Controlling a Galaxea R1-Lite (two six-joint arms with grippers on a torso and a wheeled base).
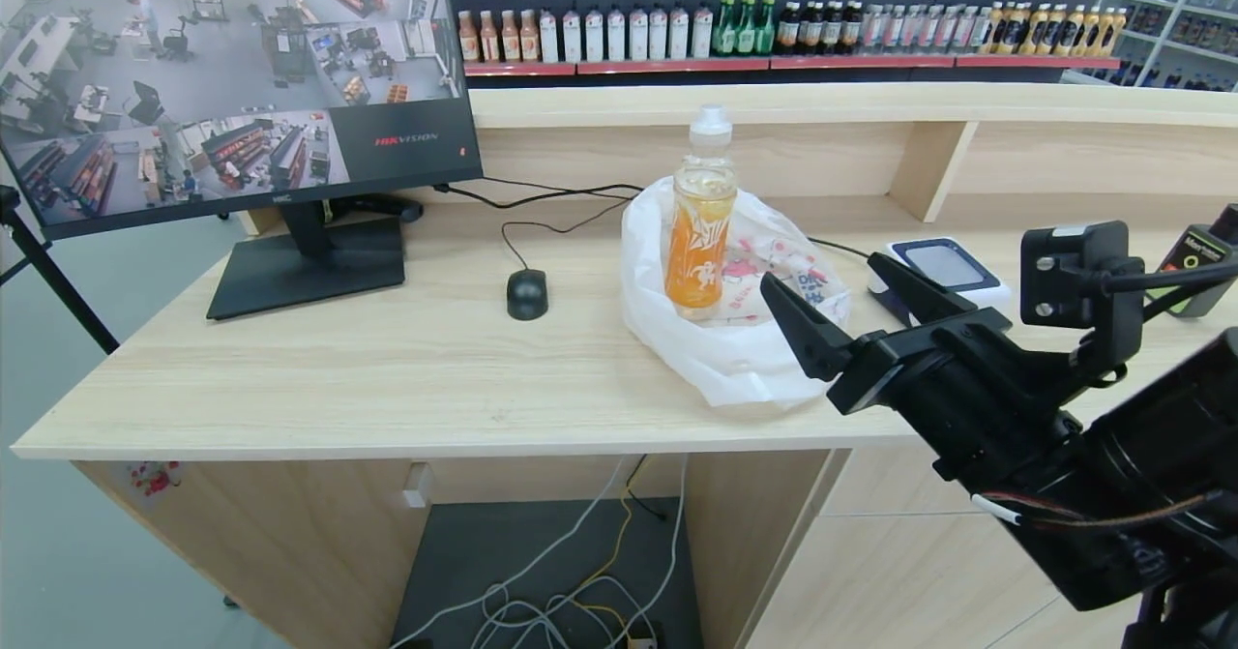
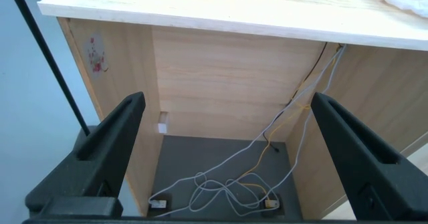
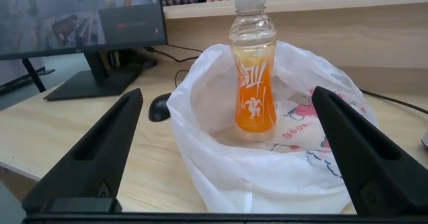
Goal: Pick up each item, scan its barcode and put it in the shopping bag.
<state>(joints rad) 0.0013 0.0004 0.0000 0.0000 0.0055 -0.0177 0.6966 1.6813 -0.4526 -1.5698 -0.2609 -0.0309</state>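
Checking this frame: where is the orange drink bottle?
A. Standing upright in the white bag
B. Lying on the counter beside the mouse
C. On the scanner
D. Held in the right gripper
A: the bottle stands upright inside the bag, while the right gripper is open, empty and apart from it.
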